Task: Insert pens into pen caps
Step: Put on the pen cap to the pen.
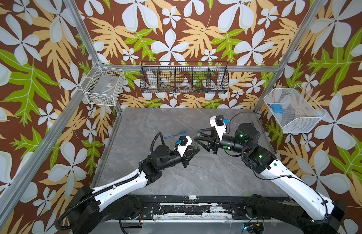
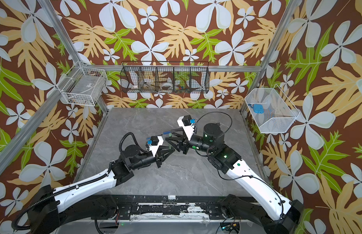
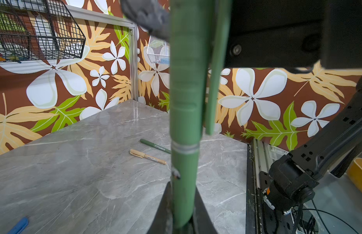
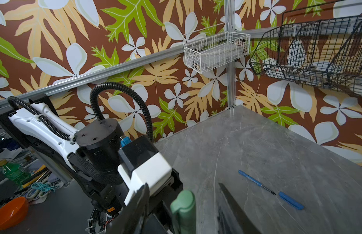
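My left gripper (image 1: 193,152) (image 3: 183,185) is shut on a dark green pen (image 1: 195,145) (image 3: 184,121), held upright above the table. A green pen cap (image 4: 184,208) sits on the pen's upper end. My right gripper (image 1: 197,134) (image 4: 183,184) is open, its fingers (image 4: 139,202) standing on either side of that cap with a gap on each side. A blue pen (image 1: 171,137) (image 4: 255,182) and a blue cap (image 1: 183,132) (image 4: 290,200) lie apart, end to end, on the table behind the left gripper.
A capped green pen (image 3: 154,145) and a capped tan pen (image 3: 147,156) lie side by side on the grey table (image 1: 206,178). On the walls hang a black wire basket (image 1: 184,80) and two white ones (image 1: 103,86) (image 1: 291,110).
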`<state>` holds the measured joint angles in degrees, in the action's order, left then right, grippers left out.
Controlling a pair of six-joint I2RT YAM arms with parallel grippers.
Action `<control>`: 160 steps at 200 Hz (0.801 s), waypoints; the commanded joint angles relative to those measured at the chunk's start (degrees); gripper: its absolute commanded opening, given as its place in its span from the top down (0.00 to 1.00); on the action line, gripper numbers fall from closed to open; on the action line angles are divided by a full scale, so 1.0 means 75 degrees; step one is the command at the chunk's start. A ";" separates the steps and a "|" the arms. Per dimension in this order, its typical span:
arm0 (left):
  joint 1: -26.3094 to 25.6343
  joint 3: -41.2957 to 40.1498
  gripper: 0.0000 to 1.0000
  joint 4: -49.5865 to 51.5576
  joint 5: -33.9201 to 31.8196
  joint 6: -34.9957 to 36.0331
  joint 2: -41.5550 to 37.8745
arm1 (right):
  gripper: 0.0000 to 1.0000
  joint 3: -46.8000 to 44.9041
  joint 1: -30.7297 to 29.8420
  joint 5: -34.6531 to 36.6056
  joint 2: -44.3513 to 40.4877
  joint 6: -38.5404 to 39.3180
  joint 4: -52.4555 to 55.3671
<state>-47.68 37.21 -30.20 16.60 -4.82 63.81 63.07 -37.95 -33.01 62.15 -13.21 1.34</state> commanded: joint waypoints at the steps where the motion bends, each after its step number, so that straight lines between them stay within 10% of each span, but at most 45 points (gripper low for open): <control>1: 0.0006 -0.0015 1.00 -0.0123 0.0047 0.0027 -0.0058 | 0.48 0.0131 -0.0014 -0.0150 0.0119 0.0073 0.0030; 79: 0.0007 0.0018 1.00 -0.0096 0.0013 0.0033 -0.0049 | 0.60 0.0043 -0.0014 -0.0334 0.0190 -0.0008 -0.0083; 160: 0.0006 0.0585 1.00 -0.0238 -0.0447 0.0022 -0.0039 | 0.98 -0.0361 -0.0014 -0.0615 0.0223 -0.0313 -0.0131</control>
<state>-47.66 39.13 -27.24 15.40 -5.56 63.64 61.12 -37.78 -34.68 63.33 -13.47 -1.32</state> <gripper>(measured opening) 0.137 0.062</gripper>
